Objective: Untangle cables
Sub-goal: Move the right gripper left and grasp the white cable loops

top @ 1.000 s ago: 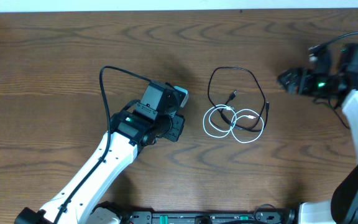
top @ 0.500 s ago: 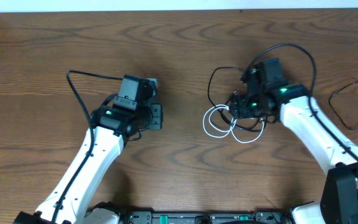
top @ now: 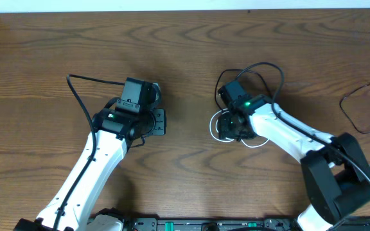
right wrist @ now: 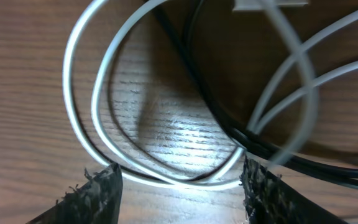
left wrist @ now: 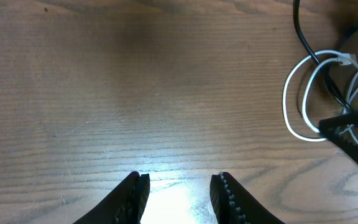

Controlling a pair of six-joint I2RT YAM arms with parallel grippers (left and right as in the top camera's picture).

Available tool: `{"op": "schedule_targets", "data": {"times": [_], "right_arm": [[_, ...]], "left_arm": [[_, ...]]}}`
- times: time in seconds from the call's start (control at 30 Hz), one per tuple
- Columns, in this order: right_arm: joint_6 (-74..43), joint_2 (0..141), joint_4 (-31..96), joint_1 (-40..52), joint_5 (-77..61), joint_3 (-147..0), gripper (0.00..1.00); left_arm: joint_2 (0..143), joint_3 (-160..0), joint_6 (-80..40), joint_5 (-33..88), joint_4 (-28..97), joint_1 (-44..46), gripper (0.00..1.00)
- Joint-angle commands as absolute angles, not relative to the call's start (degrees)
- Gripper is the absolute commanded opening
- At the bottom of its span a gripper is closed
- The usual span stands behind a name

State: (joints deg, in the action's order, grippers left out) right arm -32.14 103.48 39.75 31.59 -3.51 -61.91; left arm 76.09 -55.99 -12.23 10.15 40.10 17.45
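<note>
Right gripper (right wrist: 179, 180), out at the far right edge of the table (top: 185, 51) a second ago, now sits over the tangle; left gripper (left wrist: 178, 186) has backed off leftward. Overhead, the right arm hides most of the loops. White cable (left wrist: 286, 102) and black cable (left wrist: 302, 37) lie crossed mid-table; right jaws apart, straddling both, clamping neither; left jaws apart, empty, well left of them.

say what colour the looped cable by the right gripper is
White cable, crossed by a black cable; best in right wrist view.
</note>
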Motion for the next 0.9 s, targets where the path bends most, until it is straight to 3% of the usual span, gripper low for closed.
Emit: {"op": "schedule_targets", "data": {"times": [0.0, 0.3, 0.87], "right_arm": [[-33.41, 105.38, 39.2, 33.12, -1.83, -61.69, 0.59], [-33.01, 106.1, 38.81, 33.95, -1.41, -61.69, 0.47], [-32.21, 106.1, 52.36, 37.95, -11.33, -61.69, 0.38]], "left_arm": [[75.99, -56.49, -12.78, 9.56, 40.25, 17.26, 0.38], [75.99, -56.49, -12.78, 9.58, 40.27, 17.26, 0.38], [75.99, -56.49, -12.78, 9.58, 40.27, 17.26, 0.38]]}}
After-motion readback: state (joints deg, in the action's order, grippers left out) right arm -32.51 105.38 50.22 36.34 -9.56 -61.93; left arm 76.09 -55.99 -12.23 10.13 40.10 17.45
